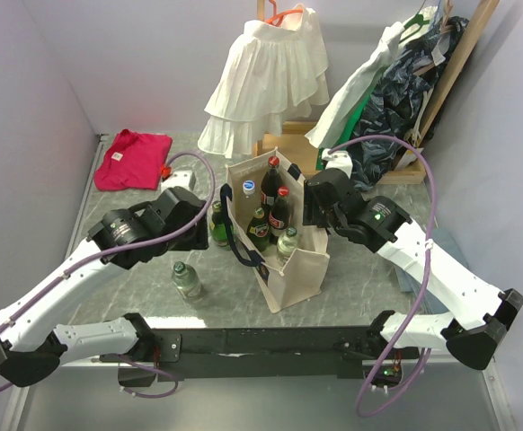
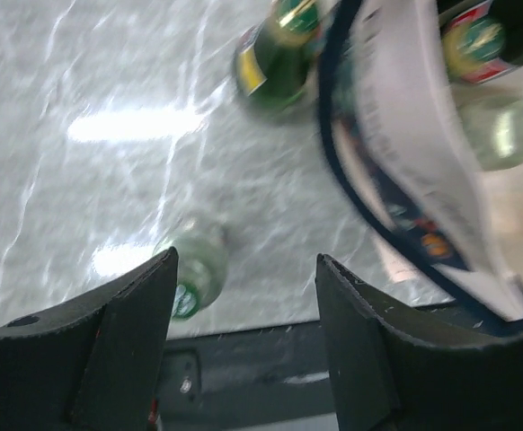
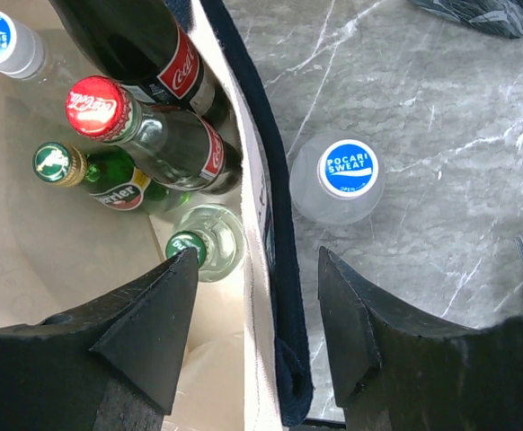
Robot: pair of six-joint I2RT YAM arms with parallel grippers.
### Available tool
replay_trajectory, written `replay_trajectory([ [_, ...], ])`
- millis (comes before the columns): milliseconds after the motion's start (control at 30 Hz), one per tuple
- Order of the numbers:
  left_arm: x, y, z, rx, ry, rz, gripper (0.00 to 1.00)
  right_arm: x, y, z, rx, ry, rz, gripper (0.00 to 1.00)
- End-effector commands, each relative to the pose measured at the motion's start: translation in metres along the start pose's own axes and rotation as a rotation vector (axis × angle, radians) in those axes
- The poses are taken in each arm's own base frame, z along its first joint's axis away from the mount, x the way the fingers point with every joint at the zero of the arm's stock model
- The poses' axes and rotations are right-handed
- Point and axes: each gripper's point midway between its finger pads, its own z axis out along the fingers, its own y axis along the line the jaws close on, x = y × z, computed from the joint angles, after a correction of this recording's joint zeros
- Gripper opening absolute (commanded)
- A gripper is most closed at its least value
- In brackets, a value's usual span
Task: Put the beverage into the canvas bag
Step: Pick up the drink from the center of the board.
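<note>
Top camera: high, behind rig, tilted down, far. 2 wrist cameras: close, facing down; all share canvas bag (image 1: pixel 297 272).

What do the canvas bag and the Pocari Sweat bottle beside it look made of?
Canvas bag: matte cream woven cloth, judging by its soft creased walls; navy strap trim. Pocari Sweat bottle: probably frosted translucent plastic, with a glossy blue cap.

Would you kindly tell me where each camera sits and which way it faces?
Top external: above, behind the bases, looking down at table and canvas bag; both arms show.
Left wrist: looks down at a clear bottle on the table; left pincer open.
Right wrist: looks down into the bag at bottles; right pincer open.
Shared: both wrist views show the bag's navy strap.
</note>
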Motion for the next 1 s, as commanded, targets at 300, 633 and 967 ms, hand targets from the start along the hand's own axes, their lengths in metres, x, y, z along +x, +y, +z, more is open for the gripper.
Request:
replay_trajectory([
  [300,0.037,0.034,-0.013,-0.108,0.093,-0.116,0.70,-0.008,0.002,-0.005,-0.013,-0.025,0.007,0.63],
  [633,0.069,0.044,0.013,-0.178,0.164,-0.111,0.69,-0.009,0.002,-0.007,-0.024,-0.031,0.014,0.63],
  [967,0.085,0.049,0.025,-0.200,0.188,-0.113,0.66,-0.005,0.003,-0.006,-0.027,-0.013,0.007,0.64],
])
